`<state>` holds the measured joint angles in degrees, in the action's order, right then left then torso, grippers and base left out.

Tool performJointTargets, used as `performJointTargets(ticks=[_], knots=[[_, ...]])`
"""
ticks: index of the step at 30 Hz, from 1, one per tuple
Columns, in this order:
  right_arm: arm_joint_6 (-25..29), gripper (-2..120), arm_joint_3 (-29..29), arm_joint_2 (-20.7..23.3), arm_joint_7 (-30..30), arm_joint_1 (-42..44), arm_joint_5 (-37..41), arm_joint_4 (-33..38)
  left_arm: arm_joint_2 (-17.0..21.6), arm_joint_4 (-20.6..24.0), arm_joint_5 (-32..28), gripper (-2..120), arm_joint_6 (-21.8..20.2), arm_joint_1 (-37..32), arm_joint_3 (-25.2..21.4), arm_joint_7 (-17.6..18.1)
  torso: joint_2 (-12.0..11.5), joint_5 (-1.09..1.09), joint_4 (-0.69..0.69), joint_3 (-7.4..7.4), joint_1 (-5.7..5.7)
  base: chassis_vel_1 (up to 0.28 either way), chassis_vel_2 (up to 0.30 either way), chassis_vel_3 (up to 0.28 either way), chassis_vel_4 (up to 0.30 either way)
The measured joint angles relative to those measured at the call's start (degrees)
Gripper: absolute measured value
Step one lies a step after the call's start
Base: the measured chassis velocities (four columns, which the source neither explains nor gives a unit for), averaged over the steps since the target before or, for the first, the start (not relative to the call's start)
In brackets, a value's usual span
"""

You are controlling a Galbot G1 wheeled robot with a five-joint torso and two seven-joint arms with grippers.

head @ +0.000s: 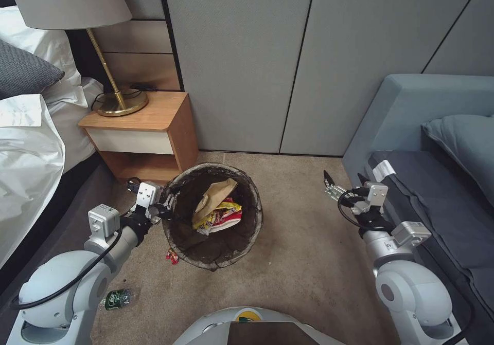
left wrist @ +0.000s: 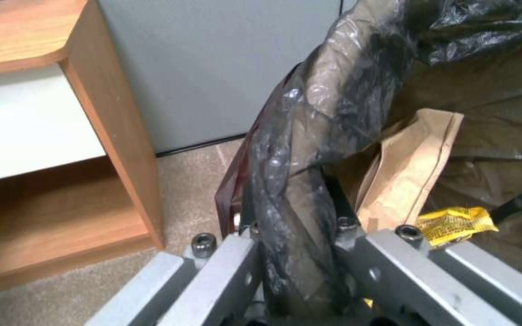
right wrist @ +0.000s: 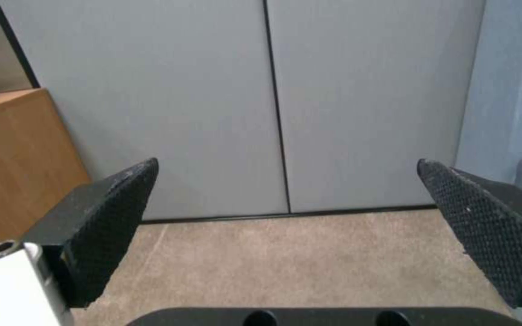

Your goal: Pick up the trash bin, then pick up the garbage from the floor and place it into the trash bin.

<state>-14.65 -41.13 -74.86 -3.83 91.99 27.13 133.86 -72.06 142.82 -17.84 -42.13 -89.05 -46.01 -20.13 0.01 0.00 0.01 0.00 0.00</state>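
The trash bin (head: 220,247), lined with a dark bag, is held up in front of me off the floor (head: 309,262). My left gripper (head: 167,204) is shut on its bag-covered rim (left wrist: 309,149), one finger inside and one outside. Inside lie garbage pieces: a brown paper bag (head: 216,196), and yellow and red-and-white wrappers (head: 224,216). The left wrist view shows the paper bag (left wrist: 406,167) and a yellow packet (left wrist: 454,224). A small red wrapper (head: 172,255) lies on the carpet beside the bin. A green-labelled bottle (head: 116,298) lies near my left arm. My right gripper (head: 345,179) hangs open and holds nothing, (right wrist: 288,213) above bare carpet.
A wooden nightstand (head: 149,129) with a brass lamp (head: 116,103) stands just behind the bin, against the grey wall panels. A bed (head: 25,155) runs along the left. A blue-grey sofa (head: 437,180) is close beside my right arm. Open carpet lies between bin and sofa.
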Motion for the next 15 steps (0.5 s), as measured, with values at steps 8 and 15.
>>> performJointTargets(ticks=[8, 15], knots=[[1.14, 100, 1.17, -0.57, 0.0, -0.21, -1.21, -0.8, -0.65, 0.58, -0.8, 0, 0.0, -0.14, 0.12, 0.25, 0.0, 0.0, 0.0, 0.0, 0.0, 0.0, 0.0, 0.0, 0.0], [2.71, 100, 1.82, -1.43, 0.05, -0.29, -2.1, -1.72, -1.06, 0.59, -0.43, 0, 0.0, -0.15, 0.1, 0.2, 0.0, 0.0, 0.0, 0.0, 0.0, 0.0, 0.0, 0.0, 0.0]])
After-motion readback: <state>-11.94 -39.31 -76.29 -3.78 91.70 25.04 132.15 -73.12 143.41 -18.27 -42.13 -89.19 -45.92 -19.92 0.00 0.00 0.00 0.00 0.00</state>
